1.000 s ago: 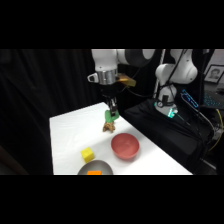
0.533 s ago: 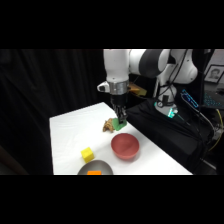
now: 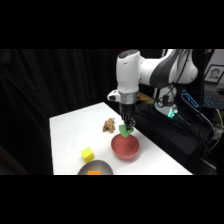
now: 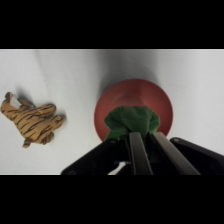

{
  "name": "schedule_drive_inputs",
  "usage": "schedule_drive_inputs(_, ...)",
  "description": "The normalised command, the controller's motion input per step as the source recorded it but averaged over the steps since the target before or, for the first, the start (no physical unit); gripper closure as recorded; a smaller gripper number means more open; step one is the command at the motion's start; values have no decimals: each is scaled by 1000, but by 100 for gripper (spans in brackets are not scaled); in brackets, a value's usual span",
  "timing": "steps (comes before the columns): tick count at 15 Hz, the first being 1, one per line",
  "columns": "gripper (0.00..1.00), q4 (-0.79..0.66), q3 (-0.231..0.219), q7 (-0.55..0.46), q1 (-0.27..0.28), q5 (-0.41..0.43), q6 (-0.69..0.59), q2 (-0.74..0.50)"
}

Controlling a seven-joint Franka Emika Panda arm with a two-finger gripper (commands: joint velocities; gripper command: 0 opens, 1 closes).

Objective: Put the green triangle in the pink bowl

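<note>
Gripper: the gripper [image 3: 126,129] hangs from the white arm [image 3: 150,70] at centre frame of the side view, its two dark fingers [image 4: 141,152] clamped on the green triangle [image 4: 131,121].
Triangle: one small green block, matte, with rounded, soft-looking edges in the wrist view; it sits in the air over the pink bowl [image 4: 161,106], above the bowl's rim nearest the arm, and clear of the bench [image 3: 75,130].
Triangle's axis: in the wrist view its longer side runs left to right across the frame, crosswise to the fingers; which way its thin edge points cannot be told.
Bowl: one round, smooth, reddish-pink bowl, lower centre of the side view, open side up.
Second bowl: one grey bowl [image 3: 102,165], round and dull, cut by the lower edge of the side view, with one small orange piece [image 3: 94,173] in it.
Cube: one yellow cube [image 3: 88,154], flat-faced, left of the pink bowl and just above the grey one.
Toy: one small tiger figure [image 4: 31,120], tan with dark stripes, lying on the bench at left in the wrist view, well apart from the pink bowl.
Bench: one flat white top, plain and smooth, against a black backdrop.
</note>
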Motion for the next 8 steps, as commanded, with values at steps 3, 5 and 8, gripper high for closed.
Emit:
schedule_drive_inputs(3, 97, -194, 27, 16, 35, -111, 382, -5)
schedule_drive_inputs(5, 97, -137, 14, 57, 26, -170, 418, 47)
schedule_drive_inputs(8, 97, -70, -1, 96, 33, -188, 360, 97)
